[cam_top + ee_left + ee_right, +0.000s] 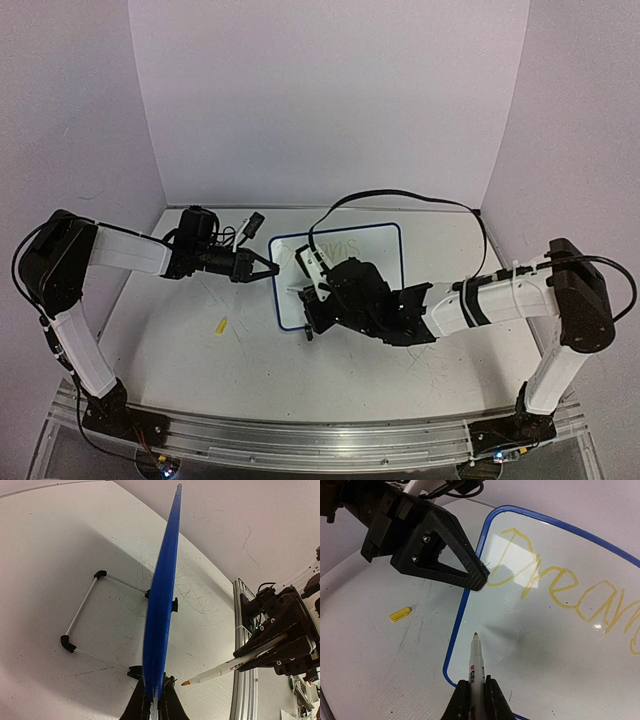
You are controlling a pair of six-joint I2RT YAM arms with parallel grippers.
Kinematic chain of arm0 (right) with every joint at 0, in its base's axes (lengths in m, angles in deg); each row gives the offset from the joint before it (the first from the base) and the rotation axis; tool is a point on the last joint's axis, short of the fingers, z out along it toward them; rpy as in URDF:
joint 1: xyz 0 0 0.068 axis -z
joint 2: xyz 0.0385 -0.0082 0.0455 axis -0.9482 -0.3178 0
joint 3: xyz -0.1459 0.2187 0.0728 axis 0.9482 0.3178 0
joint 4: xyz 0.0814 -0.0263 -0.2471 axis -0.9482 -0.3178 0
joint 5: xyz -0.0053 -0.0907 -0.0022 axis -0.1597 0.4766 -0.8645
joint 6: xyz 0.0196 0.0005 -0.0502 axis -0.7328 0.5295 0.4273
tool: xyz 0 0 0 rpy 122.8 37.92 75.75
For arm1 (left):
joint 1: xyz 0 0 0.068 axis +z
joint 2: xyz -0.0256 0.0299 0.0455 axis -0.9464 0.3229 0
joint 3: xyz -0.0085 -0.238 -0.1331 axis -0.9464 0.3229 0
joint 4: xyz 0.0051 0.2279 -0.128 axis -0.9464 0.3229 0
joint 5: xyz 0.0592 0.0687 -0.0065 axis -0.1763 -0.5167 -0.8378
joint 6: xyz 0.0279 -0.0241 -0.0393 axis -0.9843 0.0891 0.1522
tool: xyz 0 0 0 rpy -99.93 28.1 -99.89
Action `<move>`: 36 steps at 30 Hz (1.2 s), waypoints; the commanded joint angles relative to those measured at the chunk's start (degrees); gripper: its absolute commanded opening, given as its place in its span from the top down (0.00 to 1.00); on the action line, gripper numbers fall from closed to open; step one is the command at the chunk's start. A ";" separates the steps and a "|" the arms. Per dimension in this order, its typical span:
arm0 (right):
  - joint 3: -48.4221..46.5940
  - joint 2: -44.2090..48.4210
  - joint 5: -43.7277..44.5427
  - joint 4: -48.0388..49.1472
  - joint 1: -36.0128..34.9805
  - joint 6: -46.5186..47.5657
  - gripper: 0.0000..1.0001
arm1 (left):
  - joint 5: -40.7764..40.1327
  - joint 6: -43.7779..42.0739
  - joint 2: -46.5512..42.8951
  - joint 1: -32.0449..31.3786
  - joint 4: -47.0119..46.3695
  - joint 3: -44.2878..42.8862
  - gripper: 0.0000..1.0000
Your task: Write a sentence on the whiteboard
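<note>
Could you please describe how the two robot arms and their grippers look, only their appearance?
The left arm and the right arm have white links with black joints and black bases. A black cable loops above the right arm, and white ties wrap its forearm. The left gripper and the right gripper are black; the left one's fingers are open triangular frames with screws.

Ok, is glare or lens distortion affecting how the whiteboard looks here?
Right wrist view: a bright glare patch washes over the start of the sentence on the whiteboard. Left wrist view: the lens bows its blue edge into a curve.
</note>
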 commanded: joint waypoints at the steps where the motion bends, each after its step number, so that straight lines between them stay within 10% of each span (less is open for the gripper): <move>1: -2.26 -0.31 1.31 1.05 0.72 -1.70 1.00 | -3.43 -2.12 -0.98 -0.24 1.70 -2.12 1.00; 36: -2.64 -3.78 -3.15 -3.31 1.61 -3.04 1.00 | -3.13 -2.46 -0.79 -0.24 2.04 -2.29 1.00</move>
